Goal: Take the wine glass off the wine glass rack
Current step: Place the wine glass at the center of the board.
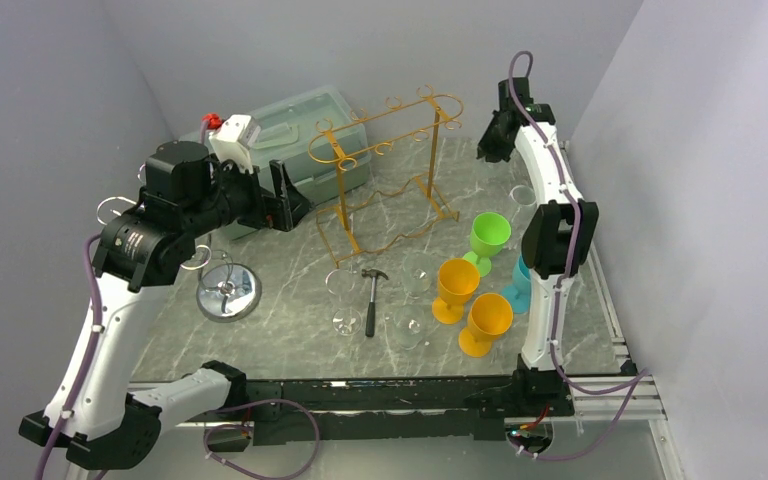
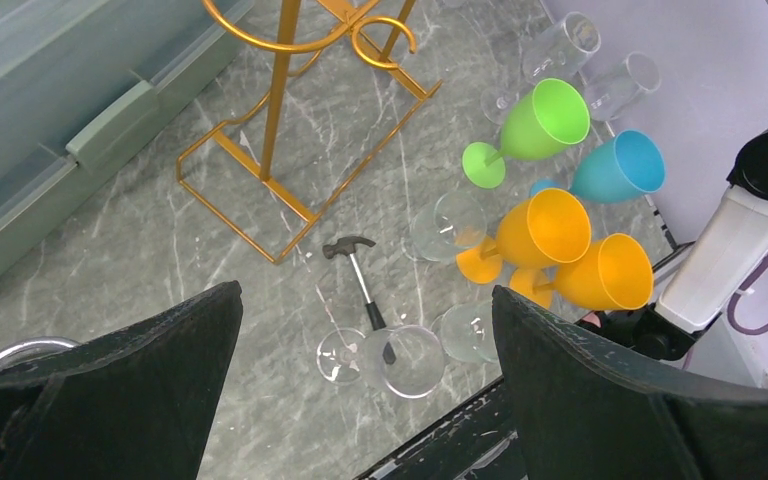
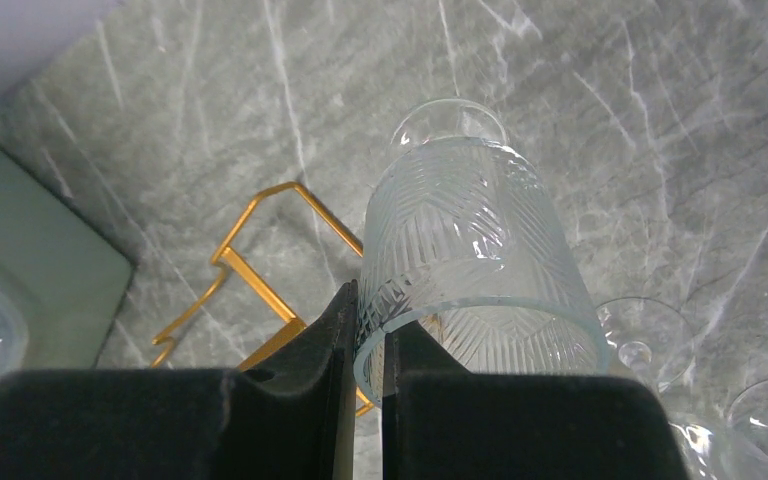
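Observation:
The gold wire wine glass rack [image 1: 390,170] stands at the middle back of the table; no glass shows on its hooks. My right gripper [image 3: 370,310] is shut on the rim of a clear ribbed wine glass [image 3: 470,250], one finger inside and one outside, to the right of the rack's foot [image 3: 250,270]. In the top view that gripper [image 1: 490,145] is at the back right, beside the rack. My left gripper [image 2: 365,295] is open and empty, held high to the left of the rack [image 2: 280,150].
A hammer [image 1: 372,295] and clear glasses [image 1: 407,325] lie in front of the rack. Green [image 1: 489,235], orange [image 1: 456,285] and blue [image 1: 520,280] goblets stand at the right. A plastic bin [image 1: 300,130] is at the back left, with a round-based metal stand [image 1: 228,290] in front of it.

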### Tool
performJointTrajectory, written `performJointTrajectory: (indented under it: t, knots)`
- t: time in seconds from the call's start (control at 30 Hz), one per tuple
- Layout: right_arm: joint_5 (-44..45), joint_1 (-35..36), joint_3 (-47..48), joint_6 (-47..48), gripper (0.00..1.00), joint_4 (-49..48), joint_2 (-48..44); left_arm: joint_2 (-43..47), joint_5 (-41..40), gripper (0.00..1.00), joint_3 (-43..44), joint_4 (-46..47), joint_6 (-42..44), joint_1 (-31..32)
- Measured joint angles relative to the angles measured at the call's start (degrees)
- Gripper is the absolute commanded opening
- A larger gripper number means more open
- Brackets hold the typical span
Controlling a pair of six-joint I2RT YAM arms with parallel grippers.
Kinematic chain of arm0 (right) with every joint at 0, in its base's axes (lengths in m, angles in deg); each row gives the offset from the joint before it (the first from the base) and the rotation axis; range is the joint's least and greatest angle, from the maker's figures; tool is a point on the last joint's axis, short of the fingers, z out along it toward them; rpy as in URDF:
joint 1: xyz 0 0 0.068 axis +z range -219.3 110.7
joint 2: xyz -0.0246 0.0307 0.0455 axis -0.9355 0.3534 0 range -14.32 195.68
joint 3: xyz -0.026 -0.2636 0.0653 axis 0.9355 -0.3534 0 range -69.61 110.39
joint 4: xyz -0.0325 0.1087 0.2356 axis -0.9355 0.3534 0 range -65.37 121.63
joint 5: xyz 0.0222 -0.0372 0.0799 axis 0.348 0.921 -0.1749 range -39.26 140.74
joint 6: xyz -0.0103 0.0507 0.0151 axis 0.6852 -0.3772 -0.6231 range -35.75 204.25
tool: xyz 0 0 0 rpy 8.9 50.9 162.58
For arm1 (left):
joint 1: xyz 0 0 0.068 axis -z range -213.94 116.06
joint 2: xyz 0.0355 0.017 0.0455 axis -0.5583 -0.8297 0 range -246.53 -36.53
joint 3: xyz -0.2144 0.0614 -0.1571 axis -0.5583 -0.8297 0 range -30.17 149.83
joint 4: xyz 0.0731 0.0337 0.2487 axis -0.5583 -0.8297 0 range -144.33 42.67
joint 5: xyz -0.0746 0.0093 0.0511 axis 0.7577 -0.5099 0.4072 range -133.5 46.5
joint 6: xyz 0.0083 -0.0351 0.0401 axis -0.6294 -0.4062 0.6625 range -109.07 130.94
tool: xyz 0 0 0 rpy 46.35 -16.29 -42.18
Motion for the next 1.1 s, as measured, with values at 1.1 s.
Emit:
performJointTrajectory:
  t: [1.1]
  knots:
    - [0.1,3.3,2.2,3.4,0.08,3.9,8.9,0.9,-1.6,0.99,-2.4,0.0,1.9,0.0]
